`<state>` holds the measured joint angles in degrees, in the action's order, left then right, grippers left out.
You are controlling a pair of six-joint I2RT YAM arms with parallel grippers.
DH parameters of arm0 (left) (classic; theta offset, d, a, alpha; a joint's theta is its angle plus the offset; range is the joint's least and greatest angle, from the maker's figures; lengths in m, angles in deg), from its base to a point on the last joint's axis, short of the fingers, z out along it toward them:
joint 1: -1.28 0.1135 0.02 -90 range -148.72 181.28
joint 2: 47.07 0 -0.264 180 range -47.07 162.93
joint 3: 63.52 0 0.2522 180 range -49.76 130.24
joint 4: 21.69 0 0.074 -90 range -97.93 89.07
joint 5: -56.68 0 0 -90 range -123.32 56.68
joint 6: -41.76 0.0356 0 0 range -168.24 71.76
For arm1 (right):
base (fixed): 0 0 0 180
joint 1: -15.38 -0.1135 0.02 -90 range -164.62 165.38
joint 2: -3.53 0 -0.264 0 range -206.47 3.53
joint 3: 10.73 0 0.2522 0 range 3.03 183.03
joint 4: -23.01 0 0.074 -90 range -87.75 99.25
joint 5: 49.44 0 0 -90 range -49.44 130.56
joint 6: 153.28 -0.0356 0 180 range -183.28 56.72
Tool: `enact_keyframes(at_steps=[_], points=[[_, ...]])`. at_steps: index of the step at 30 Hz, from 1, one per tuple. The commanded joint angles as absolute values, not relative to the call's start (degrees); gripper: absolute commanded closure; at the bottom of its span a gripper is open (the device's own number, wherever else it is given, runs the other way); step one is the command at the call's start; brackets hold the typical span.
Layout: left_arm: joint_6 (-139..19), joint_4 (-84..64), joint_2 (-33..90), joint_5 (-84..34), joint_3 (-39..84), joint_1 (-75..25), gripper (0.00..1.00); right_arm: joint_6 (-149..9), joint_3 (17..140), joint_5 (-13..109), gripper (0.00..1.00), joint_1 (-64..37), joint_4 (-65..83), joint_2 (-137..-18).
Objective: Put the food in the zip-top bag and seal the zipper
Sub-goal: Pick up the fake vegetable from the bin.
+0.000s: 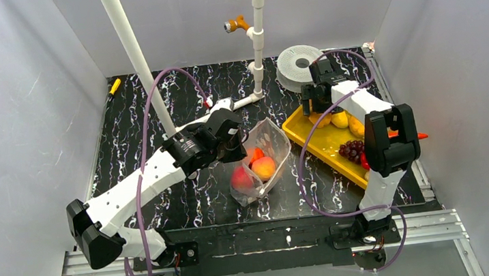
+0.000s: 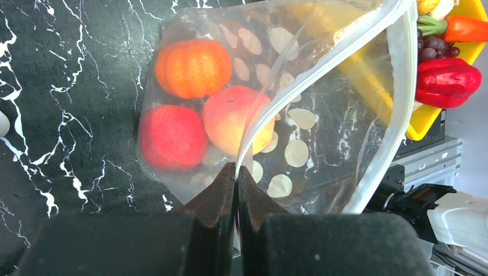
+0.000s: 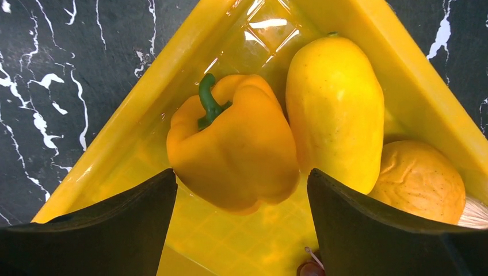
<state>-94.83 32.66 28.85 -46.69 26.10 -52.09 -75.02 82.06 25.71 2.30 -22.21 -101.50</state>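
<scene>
The clear dotted zip-top bag (image 1: 271,142) lies at mid-table with its mouth gaping toward the tray. Inside it are an orange fruit (image 2: 193,66), a peach (image 2: 233,118) and a red tomato (image 2: 172,137). My left gripper (image 2: 237,169) is shut on the bag's edge at the end of the whitish zipper (image 2: 322,63). My right gripper (image 3: 241,178) hangs open over the far corner of the yellow tray (image 3: 144,115). A yellow pepper (image 3: 233,152) lies between its fingers, which are clear of it. A yellow fruit (image 3: 336,109) and an orange one (image 3: 417,178) lie beside the pepper.
The tray (image 1: 322,149) also holds purple grapes (image 1: 351,149) and a red pepper (image 2: 446,80). A slanted white pipe (image 1: 129,47) rises behind the left arm. A pipe stand (image 1: 257,40) and a white spool (image 1: 296,64) stand at the back.
</scene>
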Motion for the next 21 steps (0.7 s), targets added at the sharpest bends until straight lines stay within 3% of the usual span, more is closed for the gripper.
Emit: enact_keyframes(at_steps=[1,21], points=[[-94.33,34.43,27.91,-47.46,27.73,-51.81,1.0,-72.77,84.51,26.07,0.11,2.41,-22.29,-102.55],[-94.37,34.91,27.77,-47.39,27.57,-51.58,1.0,-71.17,86.21,24.71,0.15,1.23,-20.91,-105.56]])
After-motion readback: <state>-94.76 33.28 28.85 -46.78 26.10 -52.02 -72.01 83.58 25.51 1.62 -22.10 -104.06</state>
